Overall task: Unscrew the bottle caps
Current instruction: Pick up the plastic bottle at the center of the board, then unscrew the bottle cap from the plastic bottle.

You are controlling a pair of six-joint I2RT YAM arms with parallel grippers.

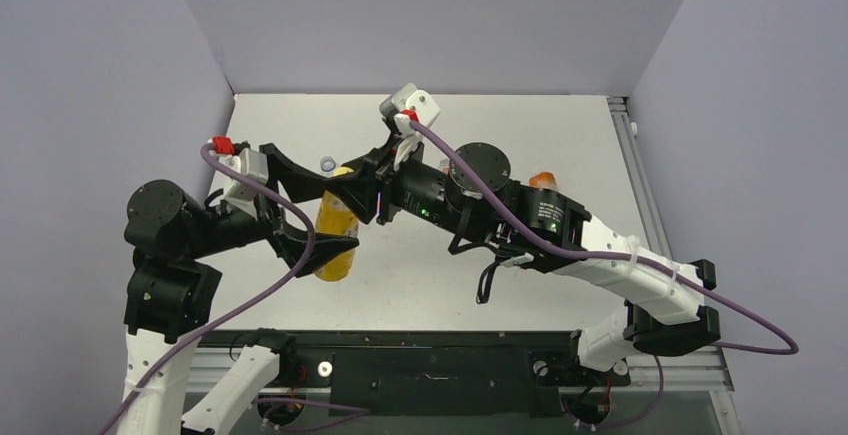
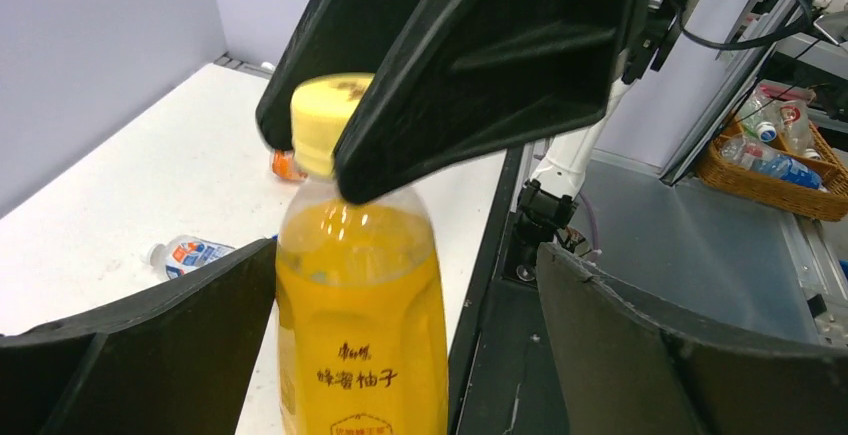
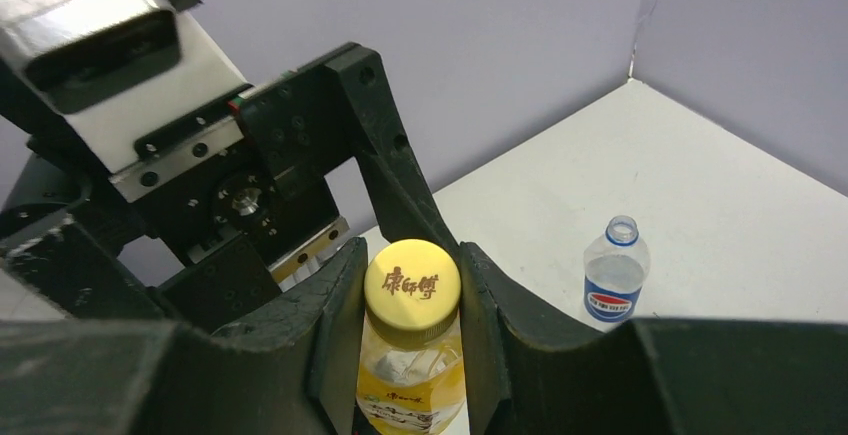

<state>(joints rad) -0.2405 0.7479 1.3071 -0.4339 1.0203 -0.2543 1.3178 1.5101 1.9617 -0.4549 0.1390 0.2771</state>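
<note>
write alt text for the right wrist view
The right tool is shut on the yellow cap of a yellow juice bottle, seen from above. To its right an uncapped clear bottle with a blue label stands upright on the white table; the left arm fills the upper left.

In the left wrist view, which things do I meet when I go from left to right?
First the small clear plastic bottle with a white-blue label, lying on its side → the yellow plastic juice bottle → the brown woven basket.
</note>
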